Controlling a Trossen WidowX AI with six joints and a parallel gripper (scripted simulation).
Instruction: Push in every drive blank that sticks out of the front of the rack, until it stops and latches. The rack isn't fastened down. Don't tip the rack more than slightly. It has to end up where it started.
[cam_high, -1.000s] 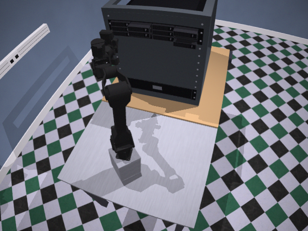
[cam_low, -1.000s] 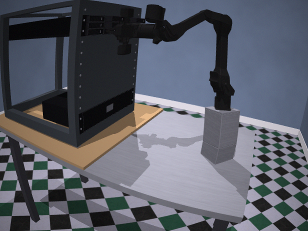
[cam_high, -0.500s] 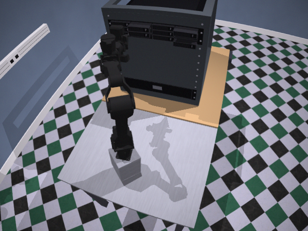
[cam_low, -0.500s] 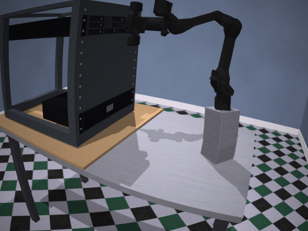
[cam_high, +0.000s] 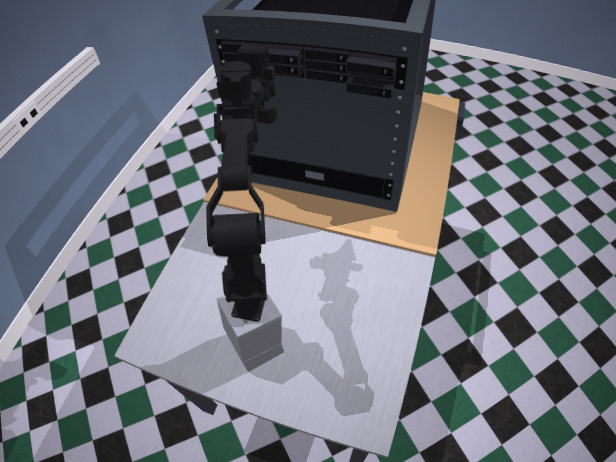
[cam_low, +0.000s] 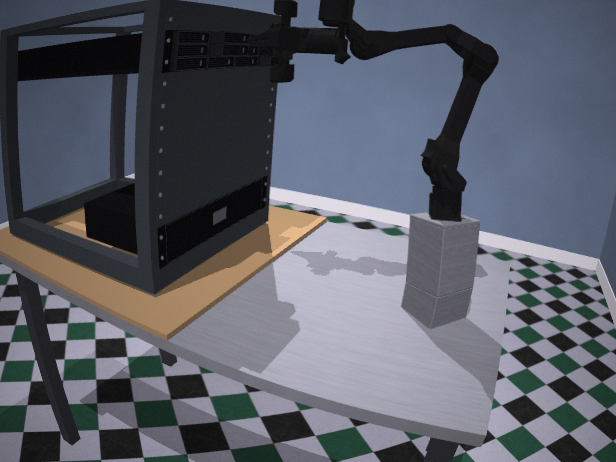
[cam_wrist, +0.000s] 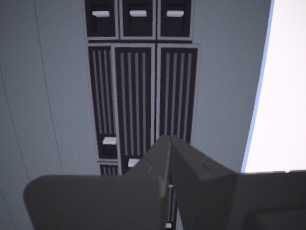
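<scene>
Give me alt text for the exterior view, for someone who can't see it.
A black robot arm on a gray block reaches its end effector to the upper front of a dark open-sided rack, at a row of drive blanks. The rack stands on a tan board on a gray table.

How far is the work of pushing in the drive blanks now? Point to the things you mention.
Looks done: the third-column blanks (cam_high: 325, 66) (cam_low: 235, 50) sit about level, though latching cannot be confirmed.
In hand: the closed gripper (cam_high: 253, 54) (cam_low: 259, 41) (cam_wrist: 168, 142) is at the left-hand blanks; contact is unclear.
Left: the top right blank (cam_high: 371, 65) (cam_low: 192, 37) sticks out. The rack (cam_high: 408, 125) (cam_low: 147, 150) (cam_wrist: 225, 90) stands upright.
</scene>
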